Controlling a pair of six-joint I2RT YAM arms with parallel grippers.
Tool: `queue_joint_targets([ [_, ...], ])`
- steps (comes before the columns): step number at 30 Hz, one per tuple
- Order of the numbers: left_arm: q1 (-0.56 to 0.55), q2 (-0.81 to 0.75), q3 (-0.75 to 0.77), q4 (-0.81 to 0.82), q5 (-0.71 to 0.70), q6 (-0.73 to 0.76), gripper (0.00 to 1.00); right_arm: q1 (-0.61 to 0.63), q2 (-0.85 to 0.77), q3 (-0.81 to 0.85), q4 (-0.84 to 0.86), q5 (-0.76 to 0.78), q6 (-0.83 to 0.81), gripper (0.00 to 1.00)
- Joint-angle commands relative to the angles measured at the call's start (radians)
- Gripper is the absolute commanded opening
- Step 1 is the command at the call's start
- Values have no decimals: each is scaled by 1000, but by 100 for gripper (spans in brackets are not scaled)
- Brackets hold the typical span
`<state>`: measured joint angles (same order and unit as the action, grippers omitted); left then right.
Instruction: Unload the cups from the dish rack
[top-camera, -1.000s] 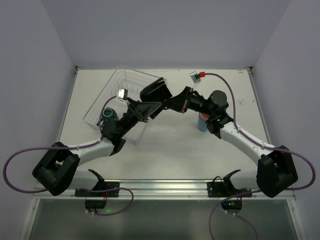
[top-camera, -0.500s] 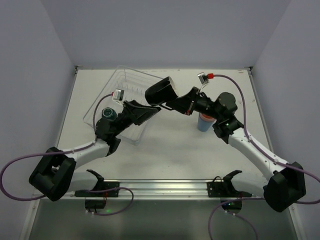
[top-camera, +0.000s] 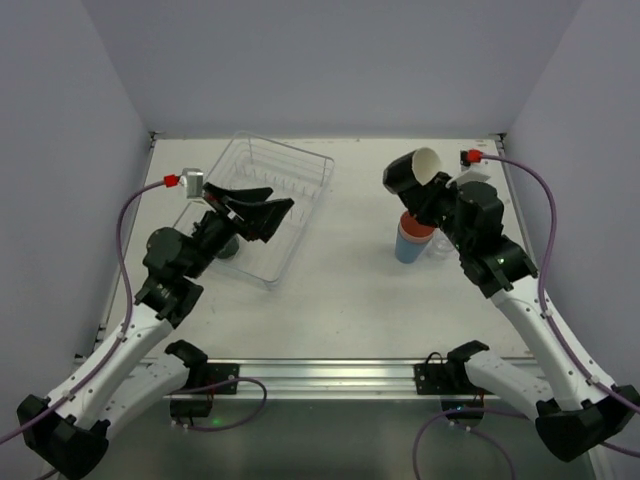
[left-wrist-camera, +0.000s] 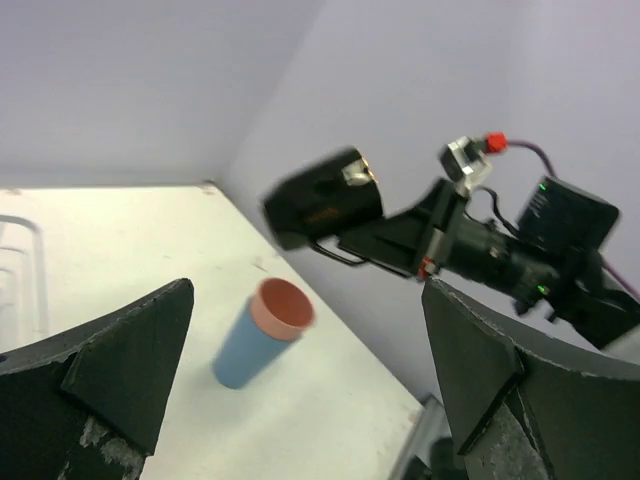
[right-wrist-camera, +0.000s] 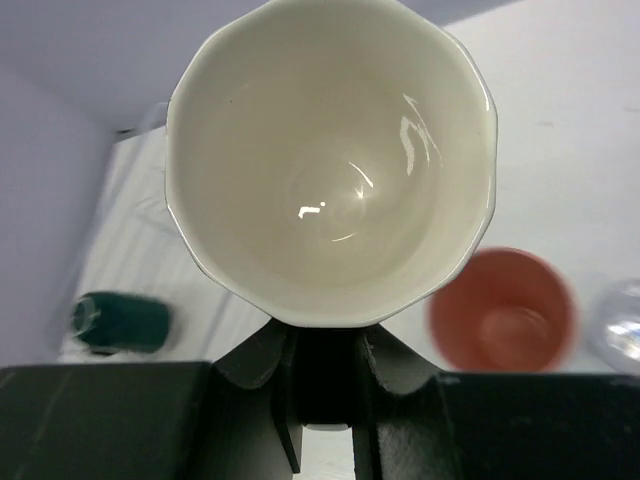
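My right gripper (top-camera: 430, 193) is shut on the handle of the black mug (top-camera: 410, 172), which is white inside, and holds it in the air above the tumblers. In the right wrist view the mug (right-wrist-camera: 330, 160) fills the frame above the gripper (right-wrist-camera: 325, 375). The salmon-pink tumbler sits nested in the light-blue tumbler (top-camera: 408, 243) on the table, and both show in the left wrist view (left-wrist-camera: 262, 335). My left gripper (top-camera: 252, 212) is open and empty over the dish rack (top-camera: 300, 165). The dark teal mug (top-camera: 224, 243) lies in the rack, partly hidden by my left arm.
A small clear glass (top-camera: 440, 246) stands right of the tumbler stack and shows blurred in the right wrist view (right-wrist-camera: 620, 325). The rack sits askew at the back left. The table's back wall and side walls are close.
My right gripper has carried the black mug through the air to the right, to above the tumbler stack. My left gripper has drawn back to the left, open.
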<state>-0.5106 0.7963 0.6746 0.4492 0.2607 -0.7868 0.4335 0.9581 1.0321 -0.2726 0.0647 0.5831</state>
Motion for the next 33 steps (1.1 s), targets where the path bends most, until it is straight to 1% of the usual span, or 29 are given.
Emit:
queue_joint_targets([
  [1, 7, -32, 80, -311, -233, 182, 100, -51, -73, 46, -141, 373, -48, 0],
  [4, 7, -19, 114, -362, -255, 204, 100, -113, -97, 20, -203, 409, -11, 0],
  [7, 7, 12, 117, -383, -304, 195, 100, -134, -146, -33, -239, 565, 30, 0],
  [10, 7, 30, 120, -400, -322, 196, 100, -163, -177, -67, -284, 619, 55, 0],
  [11, 7, 43, 123, -409, -339, 190, 100, -170, -176, -69, -309, 671, 84, 0],
  [12, 7, 52, 141, -447, -392, 186, 100, -177, -165, -76, -330, 699, 96, 0],
  [14, 7, 79, 170, -567, -452, 179, 100, -205, -153, -90, -379, 748, 138, 0],
  [15, 7, 113, 248, -669, -606, 169, 100, -264, -124, -142, -384, 701, 152, 0],
  [16, 7, 122, 249, -670, -607, 169, 100, -265, -124, -142, -384, 701, 156, 0],
  [18, 11, 136, 281, -730, -673, 176, 100, -315, -93, -171, -384, 667, 167, 0],
  [22, 27, 153, 339, -765, -716, 205, 100, -367, -21, -196, -353, 594, 159, 0],
  [25, 69, 181, 384, -799, -694, 207, 100, -426, 54, -213, -309, 534, 140, 0],
  [27, 119, 208, 401, -808, -621, 225, 100, -450, 88, -225, -271, 486, 114, 0],
  [29, 167, 234, 437, -836, -566, 236, 100, -469, 139, -222, -269, 491, 109, 0],
  [33, 225, 308, 471, -879, -545, 248, 100, -480, 211, -211, -258, 478, 77, 0],
])
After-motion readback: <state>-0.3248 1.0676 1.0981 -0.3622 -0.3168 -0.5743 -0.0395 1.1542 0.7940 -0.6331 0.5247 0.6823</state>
